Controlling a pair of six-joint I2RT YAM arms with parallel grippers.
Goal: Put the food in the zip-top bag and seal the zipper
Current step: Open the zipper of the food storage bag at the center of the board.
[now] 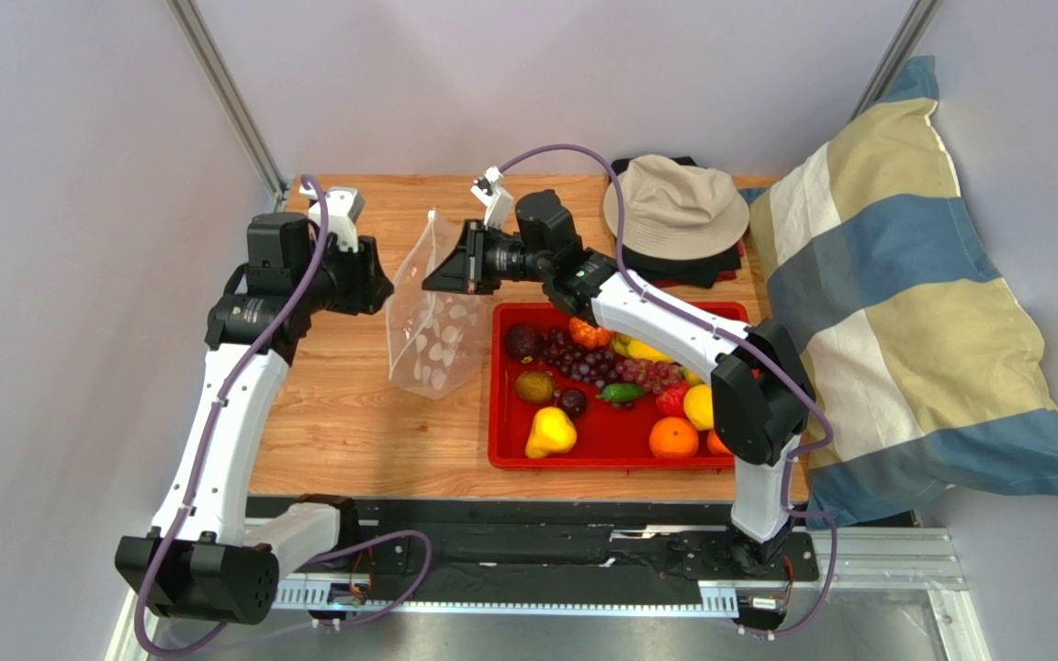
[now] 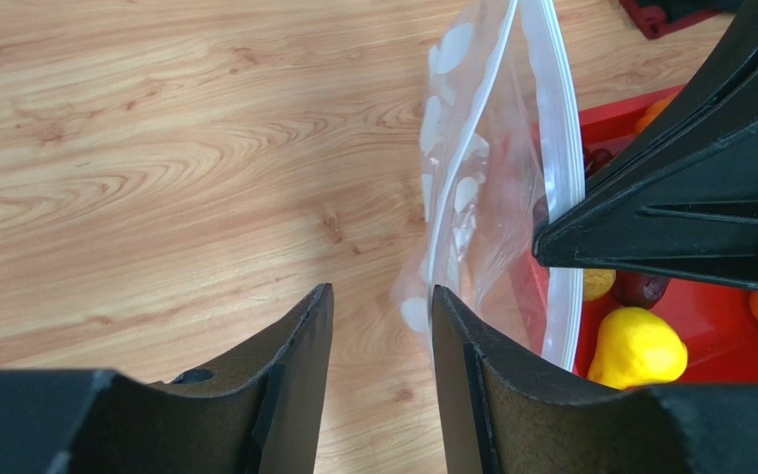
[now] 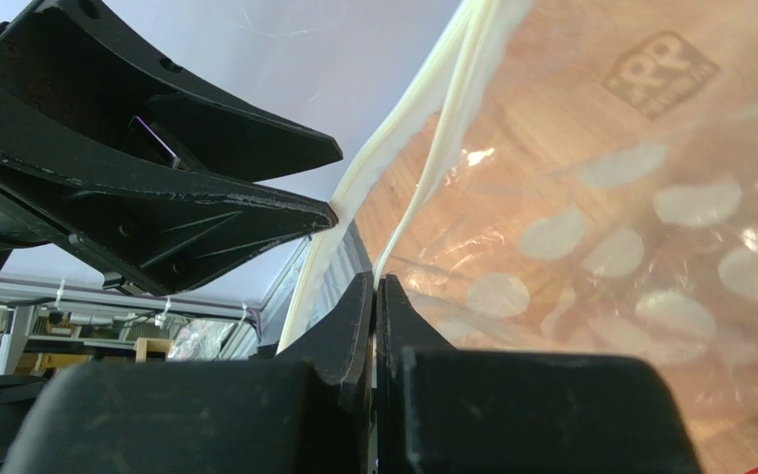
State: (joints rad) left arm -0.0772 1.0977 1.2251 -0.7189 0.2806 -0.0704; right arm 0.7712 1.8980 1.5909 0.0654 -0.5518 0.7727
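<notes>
The clear dotted zip-top bag (image 1: pixel 431 314) hangs upright over the wooden table, mouth up and spread open. My right gripper (image 1: pixel 463 270) is shut on the bag's right rim, pinching the zipper strip (image 3: pixel 422 178) between its pads (image 3: pixel 375 288). My left gripper (image 2: pixel 383 306) is open and empty. The bag's left rim (image 2: pixel 472 128) runs down to the tip of its right finger (image 2: pixel 472 365). The food lies in the red tray (image 1: pixel 502 413): pear (image 1: pixel 550 433), orange (image 1: pixel 674 438), grapes (image 1: pixel 590 362), plum (image 1: pixel 522 340), banana (image 1: pixel 642 350), yellow round fruit (image 1: pixel 699 405). I see no food inside the bag.
A beige bucket hat (image 1: pixel 675 207) sits on dark folded cloth at the table's back. A large striped pillow (image 1: pixel 907 303) leans at the right edge. Bare wood (image 1: pixel 335 413) lies left of the tray.
</notes>
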